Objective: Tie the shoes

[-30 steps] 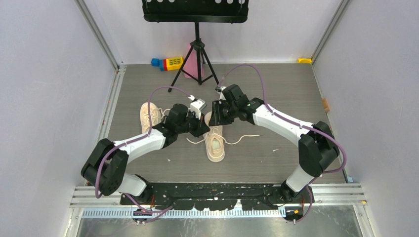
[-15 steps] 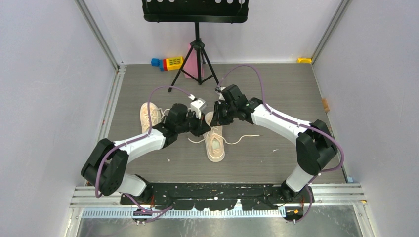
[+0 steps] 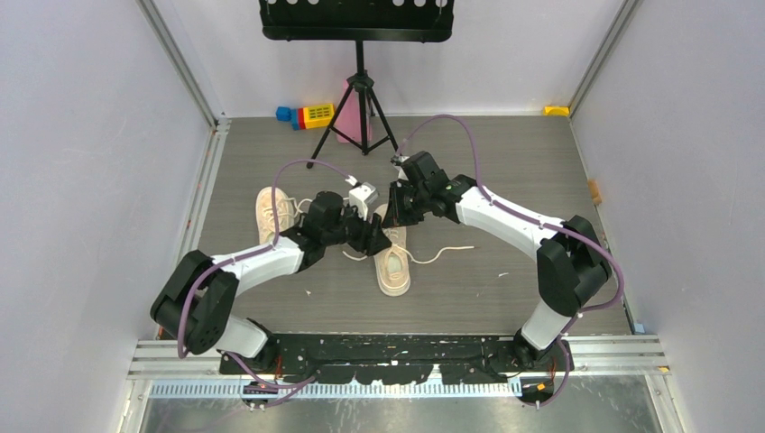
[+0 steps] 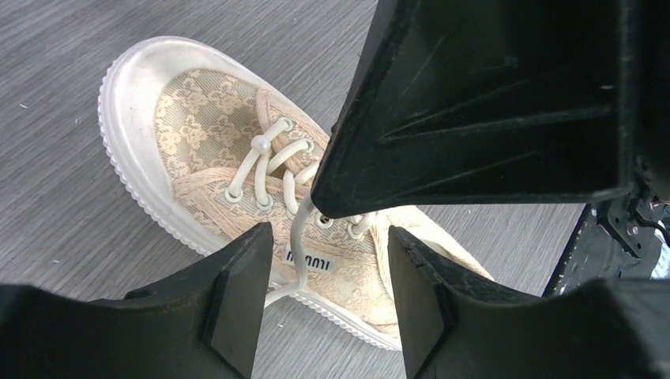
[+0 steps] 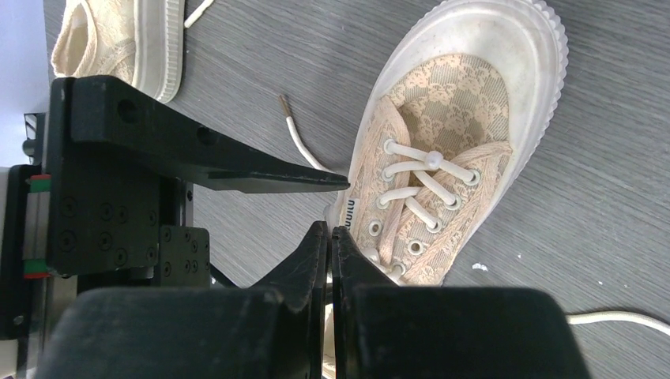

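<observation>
Two cream lace-patterned shoes lie on the grey floor. One shoe (image 3: 393, 263) (image 4: 237, 166) (image 5: 442, 158) is at the centre, the other shoe (image 3: 273, 213) (image 5: 118, 39) to its left. My right gripper (image 3: 395, 215) (image 5: 329, 233) is shut on a thin white lace (image 4: 299, 237) rising from the centre shoe's inner side. My left gripper (image 3: 375, 240) (image 4: 328, 230) hangs over the same shoe, open, with that lace passing loosely between its fingers. A second lace (image 3: 447, 251) trails to the shoe's right.
A black music stand tripod (image 3: 359, 108) stands at the back, with coloured toy blocks (image 3: 307, 115) and a pink object (image 3: 347, 117) near its feet. A small yellow piece (image 3: 557, 110) sits in the back right corner. Pale walls close in both sides.
My left gripper's jaws have opened and let go of the lace. My right gripper has closed on the lace and shifted slightly leftward over the centre shoe.
</observation>
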You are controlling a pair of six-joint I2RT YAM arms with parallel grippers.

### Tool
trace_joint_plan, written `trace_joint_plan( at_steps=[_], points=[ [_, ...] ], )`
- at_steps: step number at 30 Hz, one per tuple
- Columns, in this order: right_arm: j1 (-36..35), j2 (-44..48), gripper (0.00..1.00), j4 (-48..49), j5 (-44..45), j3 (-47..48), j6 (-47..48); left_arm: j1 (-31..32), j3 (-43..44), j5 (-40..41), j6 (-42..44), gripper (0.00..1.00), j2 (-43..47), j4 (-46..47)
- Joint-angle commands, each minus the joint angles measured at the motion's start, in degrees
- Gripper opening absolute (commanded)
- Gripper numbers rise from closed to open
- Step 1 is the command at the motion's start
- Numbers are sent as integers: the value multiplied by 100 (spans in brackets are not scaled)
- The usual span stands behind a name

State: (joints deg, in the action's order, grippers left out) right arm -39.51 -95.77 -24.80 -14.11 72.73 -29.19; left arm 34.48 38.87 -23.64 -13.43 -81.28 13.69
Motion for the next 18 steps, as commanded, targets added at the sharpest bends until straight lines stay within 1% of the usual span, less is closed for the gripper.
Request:
trace_joint_plan(
  at_steps=[1,5,10,16,18],
  points=[
    [-2,-63,2,61,-53,252,-99,-5,154,-163,-142,58,-156,461],
    [0,-51,1,69,22,220,-136,57,182,-96,-231,57,-183,529],
    [2,-63,1,64,76,224,-207,180,137,392,-463,54,-26,463],
    [3,-69,0,-6,144,255,-267,619,139,1425,-674,55,201,181],
    [0,-69,0,-11,166,257,-305,727,185,1888,-837,55,229,26]
  ],
)
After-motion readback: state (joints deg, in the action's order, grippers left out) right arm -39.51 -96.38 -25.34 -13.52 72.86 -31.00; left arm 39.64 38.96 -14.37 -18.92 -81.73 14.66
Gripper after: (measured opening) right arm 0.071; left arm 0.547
